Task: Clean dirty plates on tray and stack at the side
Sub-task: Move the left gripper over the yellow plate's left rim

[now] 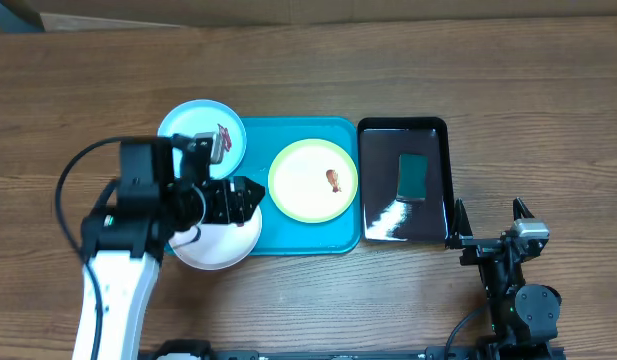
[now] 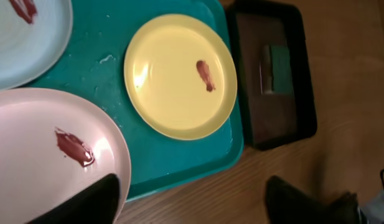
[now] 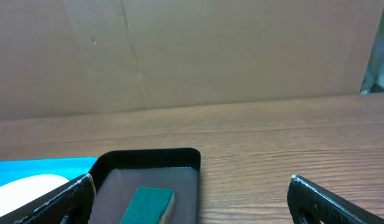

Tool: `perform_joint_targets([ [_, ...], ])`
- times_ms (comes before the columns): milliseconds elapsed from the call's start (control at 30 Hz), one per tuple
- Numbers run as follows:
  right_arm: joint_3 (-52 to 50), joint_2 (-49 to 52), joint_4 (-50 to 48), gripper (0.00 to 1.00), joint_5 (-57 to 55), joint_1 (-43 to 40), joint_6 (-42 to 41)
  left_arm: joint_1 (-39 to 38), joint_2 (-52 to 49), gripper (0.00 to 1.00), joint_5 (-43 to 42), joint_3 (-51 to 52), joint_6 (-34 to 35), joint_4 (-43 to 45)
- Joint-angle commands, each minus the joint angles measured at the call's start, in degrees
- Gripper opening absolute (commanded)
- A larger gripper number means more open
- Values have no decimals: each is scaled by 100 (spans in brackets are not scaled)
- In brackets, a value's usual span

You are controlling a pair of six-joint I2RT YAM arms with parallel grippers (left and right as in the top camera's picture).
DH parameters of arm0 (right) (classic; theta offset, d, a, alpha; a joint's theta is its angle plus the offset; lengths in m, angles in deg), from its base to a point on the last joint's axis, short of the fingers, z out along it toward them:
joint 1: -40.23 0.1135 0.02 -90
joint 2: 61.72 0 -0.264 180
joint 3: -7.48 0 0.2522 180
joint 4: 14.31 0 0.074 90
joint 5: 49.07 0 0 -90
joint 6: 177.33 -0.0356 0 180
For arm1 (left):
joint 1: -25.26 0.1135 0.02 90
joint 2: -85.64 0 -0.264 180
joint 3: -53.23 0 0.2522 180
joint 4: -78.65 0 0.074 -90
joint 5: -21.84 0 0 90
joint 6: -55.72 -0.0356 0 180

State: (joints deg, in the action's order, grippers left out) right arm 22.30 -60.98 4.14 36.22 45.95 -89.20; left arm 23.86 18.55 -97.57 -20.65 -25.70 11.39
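- left gripper [image 1: 246, 198]: jaws apart, nothing between them. It hangs over the near-left part of the tray [image 1: 288, 238].
- left wrist view: one finger [image 2: 95, 202] overlaps the near rim of the white plate [image 1: 223, 250]. Can't tell whether it touches. The other finger is over bare table [image 1: 488, 70], just near of the tray's near edge.
- white plate: sits at the tray's near-left corner and overhangs the rim onto the table. It has a red-brown smear [image 2: 73, 148] near the middle.
- pale blue plate [image 1: 188, 125]: sits at the tray's far-left corner, also hanging over the rim. It has a red mark toward its right side, and the left wrist partly covers it from above.
- yellow-green plate [image 1: 306, 200]: lies flat inside the tray, right of centre, apart from the other two plates. One red-brown food bit [image 1: 334, 180] sits right of its middle.
- tray: mid-table, long side running left to right. A few pale flecks show on the bare floor between the plates.
- black tray [image 1: 403, 122]: just beside the tray's right edge. A green sponge [image 1: 413, 177] lies inside, right of centre, with a bright glare patch at the near-left.
- right gripper [image 1: 487, 215]: jaws wide, empty. It is over the table at near-right, beside the black tray's near-right corner, and faces far.
- cardboard [image 3: 179, 50] stands along the far edge of the table.
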Motion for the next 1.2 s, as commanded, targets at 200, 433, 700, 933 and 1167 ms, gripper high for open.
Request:
perform_joint_targets([
  [200,-61,-35,-28,100,13,-22,22,-896,-1034,60,1589,-111,859,33],
  [433,-61,-35,-28,100,13,-22,20,-1705,-1860,61,2522,-111,1491,581],
  [700,-61,-35,-28,100,13,-22,22,-1777,-2750,57,2684,-111,1744,1445],
  [933,-61,-35,-28,100,13,-22,22,-1773,-3176,43,2706,-111,1762,1720],
  [1167,-61,-35,-28,100,13,-22,22,-1773,-3265,31,2979,-111,1788,1875],
])
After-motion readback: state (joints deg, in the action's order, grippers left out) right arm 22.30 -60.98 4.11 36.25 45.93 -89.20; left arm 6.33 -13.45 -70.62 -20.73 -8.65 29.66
